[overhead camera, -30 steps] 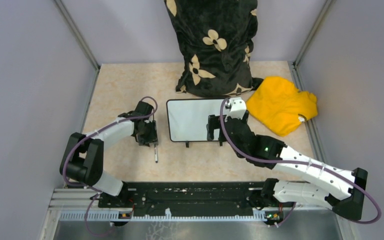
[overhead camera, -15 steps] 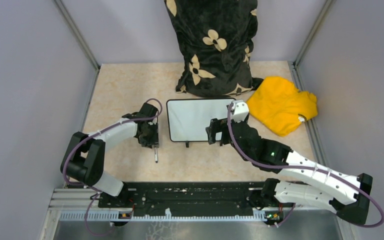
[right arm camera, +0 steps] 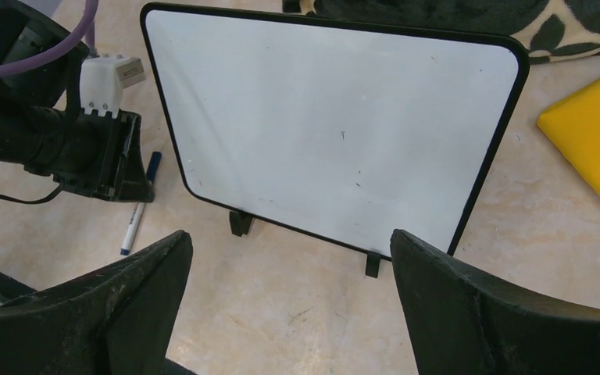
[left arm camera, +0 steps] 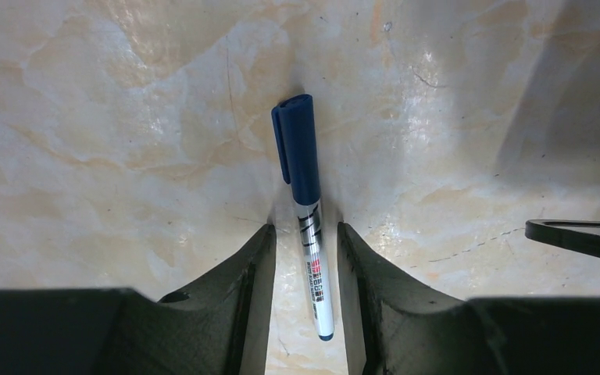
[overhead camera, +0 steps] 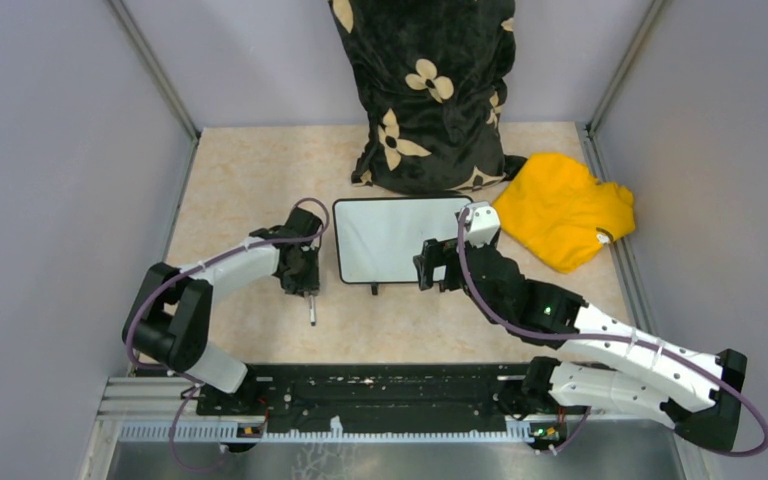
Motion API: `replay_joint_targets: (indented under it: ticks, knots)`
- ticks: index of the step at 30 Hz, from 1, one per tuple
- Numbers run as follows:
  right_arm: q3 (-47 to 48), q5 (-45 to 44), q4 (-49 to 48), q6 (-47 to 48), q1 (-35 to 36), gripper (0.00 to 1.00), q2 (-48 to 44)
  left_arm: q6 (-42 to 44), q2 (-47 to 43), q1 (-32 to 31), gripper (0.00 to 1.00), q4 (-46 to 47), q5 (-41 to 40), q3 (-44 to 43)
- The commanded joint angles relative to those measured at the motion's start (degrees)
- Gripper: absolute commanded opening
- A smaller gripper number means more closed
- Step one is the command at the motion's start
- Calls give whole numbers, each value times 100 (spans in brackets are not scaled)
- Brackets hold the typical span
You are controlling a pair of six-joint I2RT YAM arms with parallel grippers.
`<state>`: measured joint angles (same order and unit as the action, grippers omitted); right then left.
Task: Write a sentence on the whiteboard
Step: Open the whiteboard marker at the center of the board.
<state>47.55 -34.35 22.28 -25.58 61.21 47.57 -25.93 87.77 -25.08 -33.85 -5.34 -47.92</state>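
Small white rectangular whiteboard with thin dark frame (right arm camera: 336,125) sits mid-surface, propped on small black feet, face plain white with a few tiny specks. Black fabric cushion with cream flower print (overhead camera: 430,90) just behind it; crumpled yellow cloth (overhead camera: 560,210) just beside its right end. Beige marble-look surface (overhead camera: 250,180).

Left hand (left arm camera: 305,228) is low over the surface, left of the whiteboard. Its fingers are apart, one on each side of a blue-capped marker pen with a clear printed barrel (left arm camera: 305,180). The marker lies flat, narrow gaps on both sides, not clamped.

Right hand (right arm camera: 289,238) is fingers wide apart, nothing between them, near the whiteboard's near right corner, not touching it.
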Motion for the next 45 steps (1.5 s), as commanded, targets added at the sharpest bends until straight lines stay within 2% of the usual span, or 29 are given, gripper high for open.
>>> replay_joint_targets:
  ticks: [1, 16, 32, 39, 45]
  knots:
    - [-24, -51, -220, 41, -38, 95, -130, -131, 257, -152, 42, -171, -484, 60]
    - [-114, -187, -141, 102, -39, 95, -370, -520, 497, -555, 35, -272, -915, 187]
    - [-124, -220, -84, 43, -39, 95, -446, -653, 237, -554, 17, -280, -1010, 286]
    - [-84, -209, -88, 59, -39, 95, -445, -757, -237, -559, 0, -516, -1152, 177]
    - [-13, -122, -174, 109, -41, 95, -400, -842, -1141, -559, 0, -993, -1423, -279]
